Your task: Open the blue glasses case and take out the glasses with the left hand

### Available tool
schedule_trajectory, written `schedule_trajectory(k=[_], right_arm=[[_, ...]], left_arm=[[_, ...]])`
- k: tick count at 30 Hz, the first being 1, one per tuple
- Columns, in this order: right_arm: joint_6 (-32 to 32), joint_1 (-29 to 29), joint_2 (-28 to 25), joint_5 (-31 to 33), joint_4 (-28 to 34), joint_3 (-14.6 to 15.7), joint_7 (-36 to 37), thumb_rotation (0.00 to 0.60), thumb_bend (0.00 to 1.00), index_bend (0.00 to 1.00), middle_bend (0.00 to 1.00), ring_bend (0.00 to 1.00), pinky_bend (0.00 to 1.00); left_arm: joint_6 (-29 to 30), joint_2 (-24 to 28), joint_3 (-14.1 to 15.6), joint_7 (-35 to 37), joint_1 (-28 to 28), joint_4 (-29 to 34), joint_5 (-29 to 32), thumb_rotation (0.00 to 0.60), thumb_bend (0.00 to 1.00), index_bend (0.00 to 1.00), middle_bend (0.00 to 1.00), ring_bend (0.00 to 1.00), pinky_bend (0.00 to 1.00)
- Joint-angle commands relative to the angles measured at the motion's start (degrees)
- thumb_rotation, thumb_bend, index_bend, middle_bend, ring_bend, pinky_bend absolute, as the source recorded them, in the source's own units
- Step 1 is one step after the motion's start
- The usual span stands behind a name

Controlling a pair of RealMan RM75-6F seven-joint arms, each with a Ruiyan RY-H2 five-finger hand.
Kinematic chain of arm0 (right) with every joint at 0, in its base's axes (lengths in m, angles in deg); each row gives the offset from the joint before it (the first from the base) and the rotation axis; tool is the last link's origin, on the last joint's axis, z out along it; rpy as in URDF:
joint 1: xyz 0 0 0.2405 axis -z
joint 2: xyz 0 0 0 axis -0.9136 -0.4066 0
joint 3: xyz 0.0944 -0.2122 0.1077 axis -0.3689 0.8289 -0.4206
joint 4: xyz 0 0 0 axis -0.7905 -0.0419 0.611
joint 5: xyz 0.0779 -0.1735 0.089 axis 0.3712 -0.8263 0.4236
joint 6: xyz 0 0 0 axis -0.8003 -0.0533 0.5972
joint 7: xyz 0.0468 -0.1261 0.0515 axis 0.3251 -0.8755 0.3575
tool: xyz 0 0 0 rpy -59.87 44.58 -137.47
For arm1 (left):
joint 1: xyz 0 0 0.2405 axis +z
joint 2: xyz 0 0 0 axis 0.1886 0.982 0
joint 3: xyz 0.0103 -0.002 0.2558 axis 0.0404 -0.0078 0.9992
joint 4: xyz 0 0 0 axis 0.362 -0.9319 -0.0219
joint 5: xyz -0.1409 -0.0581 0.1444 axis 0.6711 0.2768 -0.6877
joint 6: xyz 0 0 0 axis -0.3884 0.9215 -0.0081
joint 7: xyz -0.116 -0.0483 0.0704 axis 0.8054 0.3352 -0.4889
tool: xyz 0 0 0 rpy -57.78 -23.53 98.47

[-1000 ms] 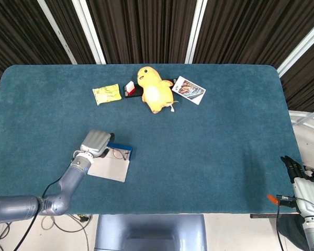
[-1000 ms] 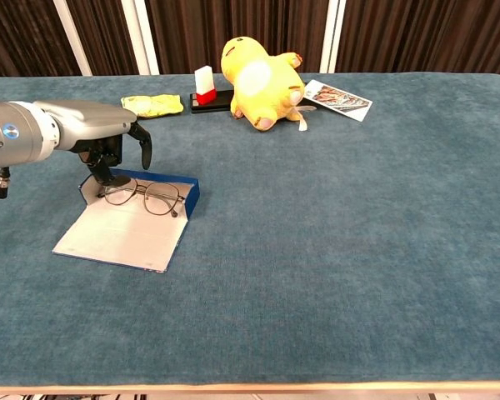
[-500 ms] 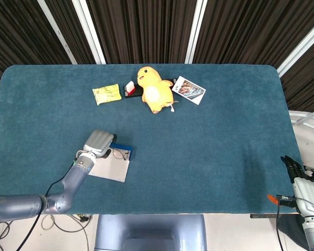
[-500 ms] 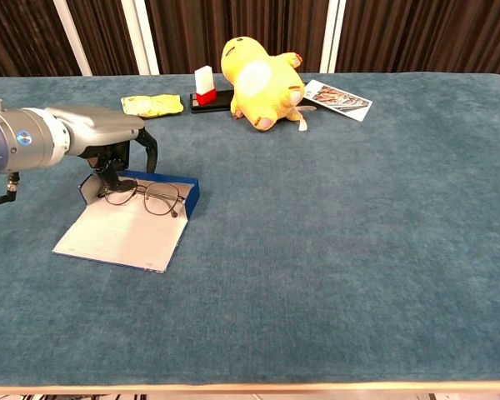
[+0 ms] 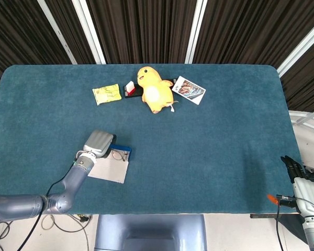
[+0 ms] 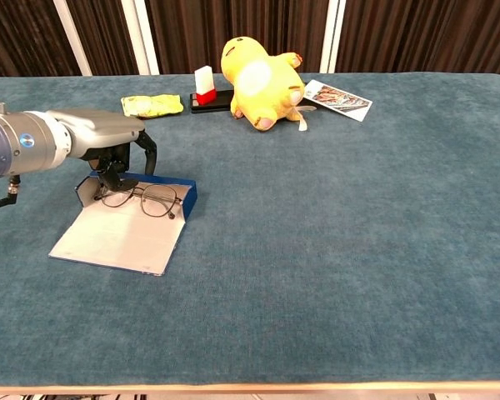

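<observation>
Teal table (image 6: 333, 250); left robot hand (image 6: 117, 154) fingers touching glasses (image 6: 142, 200).

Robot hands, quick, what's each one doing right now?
Left robot hand: fingers down at the glasses, grip cannot be told.
Right robot hand: open, empty, holding still.

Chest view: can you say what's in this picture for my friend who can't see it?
The robot's left hand reaches down to wire glasses lying in an open blue glasses case on a teal table. Farther back lies a yellow plush toy.
</observation>
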State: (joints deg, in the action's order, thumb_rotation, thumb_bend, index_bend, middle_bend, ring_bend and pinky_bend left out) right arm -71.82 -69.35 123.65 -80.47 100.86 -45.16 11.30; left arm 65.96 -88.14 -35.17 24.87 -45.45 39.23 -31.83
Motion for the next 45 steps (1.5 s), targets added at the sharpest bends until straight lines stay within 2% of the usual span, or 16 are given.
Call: schedule_trajectory(k=[1, 17, 24, 27, 30, 35, 45], right_arm=[[-0.1, 0.0, 0.0, 0.0, 0.0, 0.0, -0.1, 0.6, 0.17, 0.0, 0.0, 0.0, 0.2], [-0.2, 0.1, 0.0, -0.1, 0.1, 0.0, 0.0, 0.6, 0.17, 0.0, 0.0, 0.0, 0.2], [-0.2, 0.1, 0.0, -0.1, 0.1, 0.0, 0.1, 0.6, 0.18, 0.0, 0.0, 0.0, 0.2], [-0.2, 0.1, 0.0, -0.2, 0.1, 0.0, 0.1, 0.6, 0.17, 0.0, 0.0, 0.0, 0.2], [-0.3, 0.1, 0.0, -0.3, 0.1, 0.0, 0.1, 0.6, 0.17, 0.0, 0.0, 0.0, 0.2], [-0.4, 0.2, -0.1, -0.3, 0.2, 0.1, 0.1, 0.6, 0.17, 0.0, 0.0, 0.0, 0.2], [-0.4, 0.2, -0.1, -0.2, 0.2, 0.0, 0.2, 0.6, 0.17, 0.0, 0.0, 0.0, 0.2]], left_arm=[[0.1, 0.0, 0.0, 0.1, 0.1, 0.0, 0.0, 0.6, 0.45, 0.48, 0.97, 0.9, 1.0], [2.9, 0.4, -1.0, 0.9, 1.2, 0.6, -0.4, 0.6, 0.45, 0.61, 0.97, 0.9, 1.0], [12.6, -2.0, -3.0, 2.0, 4.0, -0.5, -1.7, 0.6, 0.45, 0.63, 0.98, 0.9, 1.0], [18.9, -3.8, -1.9, 2.0, 6.1, -2.6, -7.0, 0.6, 0.45, 0.63, 0.98, 0.9, 1.0], [21.1, -5.5, -0.9, 2.9, 7.9, -4.7, -10.4, 0.6, 0.45, 0.64, 0.98, 0.9, 1.0], [20.3, -6.8, -0.8, 3.4, 9.9, -6.3, -11.0, 0.6, 0.45, 0.64, 0.98, 0.9, 1.0], [19.3, -7.8, -2.9, 3.4, 11.7, -8.0, -12.0, 0.6, 0.45, 0.64, 0.98, 0.9, 1.0]])
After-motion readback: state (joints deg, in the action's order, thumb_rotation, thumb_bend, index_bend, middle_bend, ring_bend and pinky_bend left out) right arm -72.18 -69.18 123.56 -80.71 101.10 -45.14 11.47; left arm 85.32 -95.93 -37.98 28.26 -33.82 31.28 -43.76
